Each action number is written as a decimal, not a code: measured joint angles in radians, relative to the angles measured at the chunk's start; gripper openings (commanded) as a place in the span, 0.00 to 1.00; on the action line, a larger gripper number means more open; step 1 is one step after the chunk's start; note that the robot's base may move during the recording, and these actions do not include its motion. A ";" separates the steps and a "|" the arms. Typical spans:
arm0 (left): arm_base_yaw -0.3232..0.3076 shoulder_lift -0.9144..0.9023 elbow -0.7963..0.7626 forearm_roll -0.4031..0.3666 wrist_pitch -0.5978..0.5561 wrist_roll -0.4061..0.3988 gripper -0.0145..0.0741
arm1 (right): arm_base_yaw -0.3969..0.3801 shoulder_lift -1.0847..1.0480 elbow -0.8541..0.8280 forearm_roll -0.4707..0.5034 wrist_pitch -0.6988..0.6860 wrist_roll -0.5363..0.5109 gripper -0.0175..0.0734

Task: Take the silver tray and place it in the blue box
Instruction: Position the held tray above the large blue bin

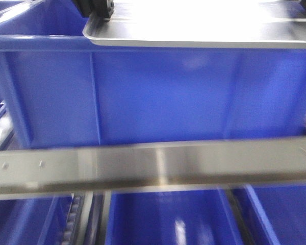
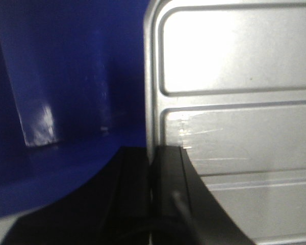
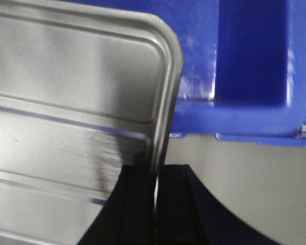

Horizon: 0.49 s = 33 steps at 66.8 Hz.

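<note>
Silver tray (image 2: 234, 132) shines, its floor ridged, corners rounded.

The front camera is facing the blue box (image 1: 194, 97) wall; both wrist cameras (very close) are overlooking the silver tray (image 2: 234, 76).

One silver tray (image 1: 194, 37), two claws (image 2: 152, 155) (image 3: 155, 172)

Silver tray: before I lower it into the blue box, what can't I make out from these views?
Front view: silver tray top washed out by glare, cut off at the top and right edges.
Front view: blue box interior hidden behind its own near wall.
Left wrist view: left gripper dark, cut off at the bottom edge; grip depth unclear.
Right wrist view: right gripper the same.
</note>
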 measured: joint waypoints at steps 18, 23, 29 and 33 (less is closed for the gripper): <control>0.000 0.000 0.000 0.000 0.000 0.000 0.05 | 0.000 0.000 0.000 0.000 0.000 0.000 0.26; 0.000 0.000 0.000 0.000 0.000 0.000 0.05 | 0.000 0.000 0.000 0.000 0.000 0.000 0.26; 0.000 0.000 0.000 0.000 0.000 0.000 0.05 | 0.000 0.000 0.000 0.000 0.000 0.000 0.26; 0.000 0.000 0.000 0.000 0.000 0.000 0.05 | 0.000 0.000 0.000 0.000 0.000 0.000 0.26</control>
